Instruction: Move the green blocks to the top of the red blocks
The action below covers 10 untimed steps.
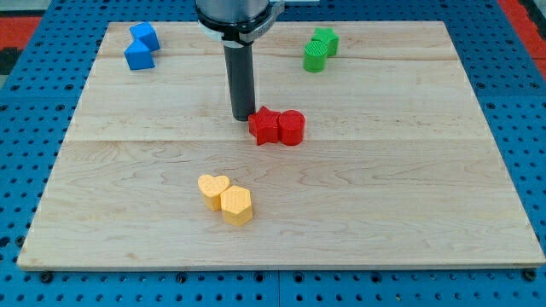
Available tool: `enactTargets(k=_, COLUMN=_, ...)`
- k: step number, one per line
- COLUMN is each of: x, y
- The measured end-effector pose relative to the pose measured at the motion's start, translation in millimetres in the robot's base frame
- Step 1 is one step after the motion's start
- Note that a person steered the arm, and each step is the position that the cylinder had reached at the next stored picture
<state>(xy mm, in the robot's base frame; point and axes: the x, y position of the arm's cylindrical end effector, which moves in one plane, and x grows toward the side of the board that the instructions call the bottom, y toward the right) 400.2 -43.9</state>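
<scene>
Camera view, contents listed from the bottom edge of the board upward.

Item 1: wooden board [409, 213], pale, set on a blue perforated table [529, 128] that shows on all sides.

Item 2: yellow heart block [212, 188] and yellow hexagon block [236, 205], touching each other, left of centre in the board's lower half, nearest the bottom edge.

Item 3: red star block [265, 126] and red cylinder block [291, 128], side by side and touching, near the middle of the board, the star on the view's left.

Item 4: my tip [241, 117], the lower end of the dark upright rod. It sits just at the star's upper-left edge; I cannot tell whether it actually touches. The rod has no jaws, so it holds nothing; it only rests against or beside the star.

Item 5: two green blocks, one a ribbed cylinder [315, 57] and behind it a second green block [325, 39] whose shape I cannot make out. They touch each other and sit near the top edge, right of centre, well apart from the red pair.

Item 6: two blue blocks, a lower blue block [138, 56] and an upper blue block [145, 36], angular, touching, close to the top-left corner.
</scene>
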Motion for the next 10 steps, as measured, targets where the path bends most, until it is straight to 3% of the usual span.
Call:
enactTargets(k=2, x=0, y=0)
enactTargets(k=5, x=-172, y=3)
enactTargets(k=6, x=-198, y=32)
enactTargets(k=7, x=-207, y=70)
enactTargets(k=10, x=-194, y=111)
